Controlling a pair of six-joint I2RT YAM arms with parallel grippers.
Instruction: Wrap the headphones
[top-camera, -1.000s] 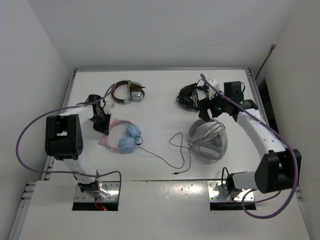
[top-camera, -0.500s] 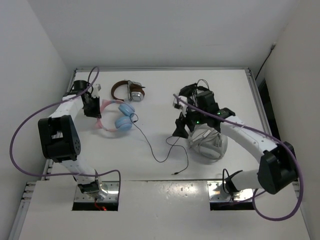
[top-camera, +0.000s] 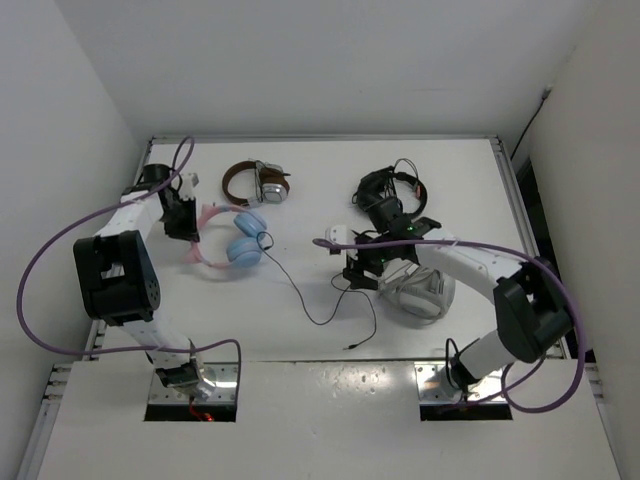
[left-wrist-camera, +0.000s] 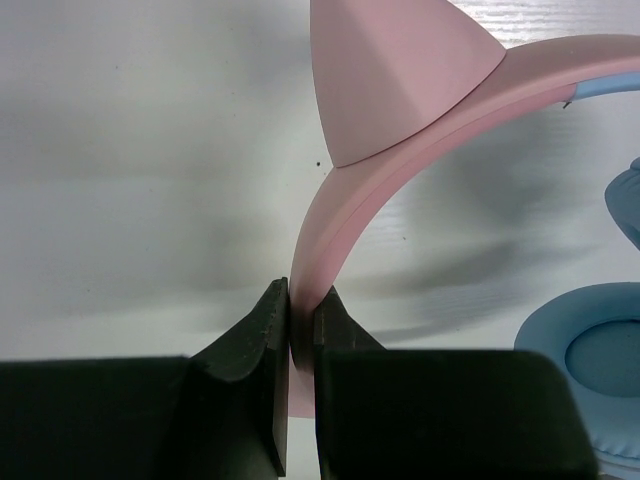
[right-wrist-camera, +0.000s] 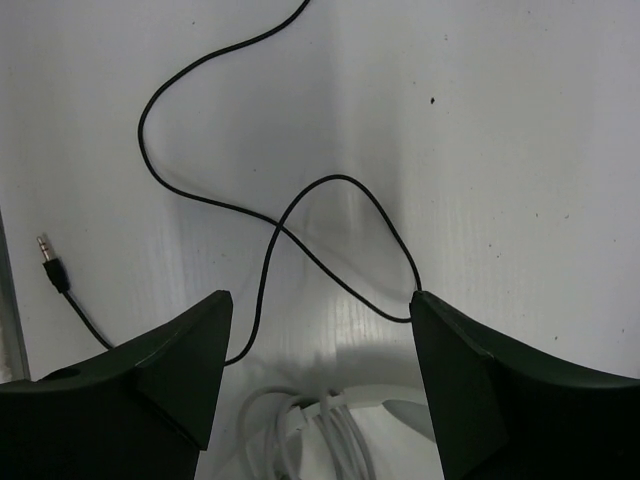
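Observation:
The headphones (top-camera: 228, 247), with a pink headband and light blue earcups, lie at the left of the table. Their thin black cable (top-camera: 310, 312) trails right toward the front middle. My left gripper (top-camera: 187, 224) is shut on the pink headband (left-wrist-camera: 318, 235) just below a cat ear (left-wrist-camera: 385, 75); a blue earcup (left-wrist-camera: 600, 365) shows at the right. My right gripper (top-camera: 358, 270) is open and hovers over a loop of the cable (right-wrist-camera: 335, 180). In the right wrist view the right gripper (right-wrist-camera: 318, 305) has its jaws wide apart, one fingertip (right-wrist-camera: 425, 305) touching or just over the cable. The jack plug (right-wrist-camera: 50, 262) lies at the left.
Brown-banded headphones (top-camera: 256, 183) lie at the back left. Black headphones (top-camera: 386, 190) lie at the back right. Grey-white headphones (top-camera: 420, 290) with a white cable (right-wrist-camera: 310, 430) sit right beside my right gripper. Walls close in on both sides of the table.
My left gripper has carried the pink headphones back and to the left, dragging the cable. My right arm has swung from the back right to the left and forward, over the cable loop.

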